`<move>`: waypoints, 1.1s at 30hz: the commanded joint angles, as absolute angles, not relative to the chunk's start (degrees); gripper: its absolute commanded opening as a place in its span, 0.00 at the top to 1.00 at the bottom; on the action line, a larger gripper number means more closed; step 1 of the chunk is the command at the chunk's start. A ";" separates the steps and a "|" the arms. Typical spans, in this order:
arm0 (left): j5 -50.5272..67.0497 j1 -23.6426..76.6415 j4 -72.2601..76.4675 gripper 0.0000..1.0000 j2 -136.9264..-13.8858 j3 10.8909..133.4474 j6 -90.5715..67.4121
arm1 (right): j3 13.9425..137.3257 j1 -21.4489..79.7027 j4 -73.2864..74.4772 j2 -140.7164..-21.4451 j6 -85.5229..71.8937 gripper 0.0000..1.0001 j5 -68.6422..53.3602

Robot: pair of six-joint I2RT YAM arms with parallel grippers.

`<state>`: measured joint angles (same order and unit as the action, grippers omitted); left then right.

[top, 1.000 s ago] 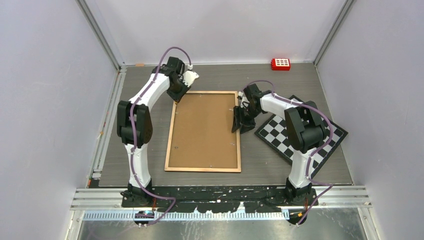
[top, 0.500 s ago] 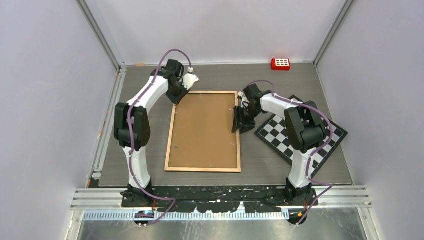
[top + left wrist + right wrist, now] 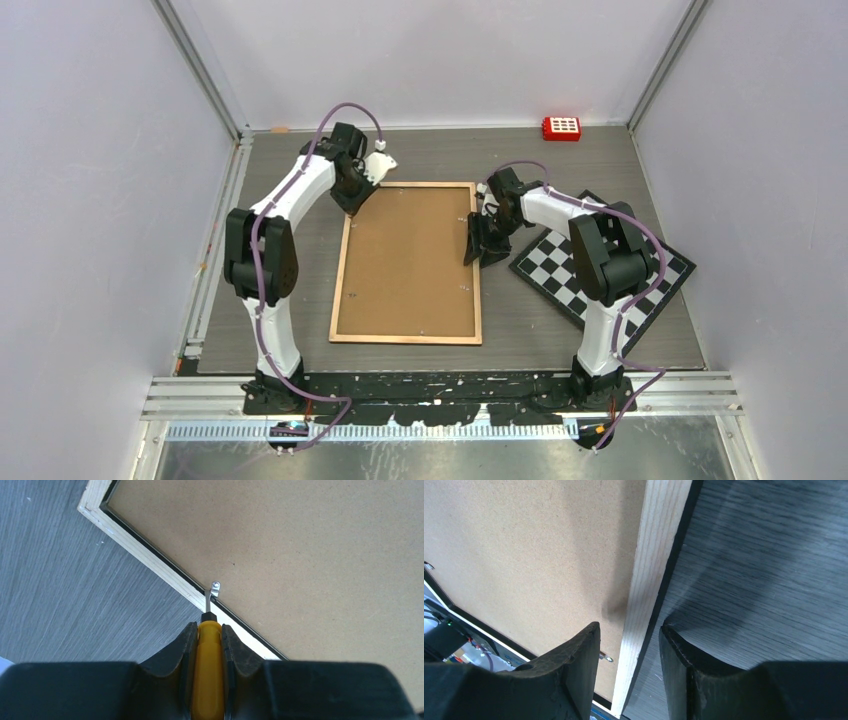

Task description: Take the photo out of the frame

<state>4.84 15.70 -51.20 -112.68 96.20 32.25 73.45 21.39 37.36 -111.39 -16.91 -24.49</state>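
Note:
The frame (image 3: 340,262) lies face down in the middle of the table, showing its brown backing board (image 3: 410,260) and pale wood rim (image 3: 145,555). The photo is hidden under the board. My left gripper (image 3: 207,627) is at the frame's far left corner (image 3: 355,200), shut on a yellow-handled screwdriver (image 3: 209,670). The screwdriver's tip rests at a small metal tab (image 3: 214,587) on the rim. My right gripper (image 3: 629,627) stands open astride the right rim (image 3: 659,540), one finger over the board and the other over the table (image 3: 483,250).
A black-and-white checkerboard (image 3: 600,270) lies at the right, partly under the right arm. A red block (image 3: 561,127) sits at the back wall. Another metal tab (image 3: 606,657) shows by the right gripper's left finger. Walls close in on three sides.
The left arm has shifted slightly toward the front, its gripper staying at the frame's far left corner. The right arm has not moved.

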 commanded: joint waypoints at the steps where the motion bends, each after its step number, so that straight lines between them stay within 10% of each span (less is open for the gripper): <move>1: 6.46 15.97 -57.10 1.00 -110.73 94.69 32.35 | 73.73 21.39 36.91 -111.79 -17.36 0.49 -24.51; 33: 10.42 16.87 -45.57 1.00 -110.35 93.09 18.27 | 74.00 21.44 36.39 -112.57 -17.93 0.49 -25.13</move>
<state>5.65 16.38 -48.84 -111.26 94.02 21.34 73.45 21.37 37.30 -111.68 -17.93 -25.23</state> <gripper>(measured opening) 0.212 0.515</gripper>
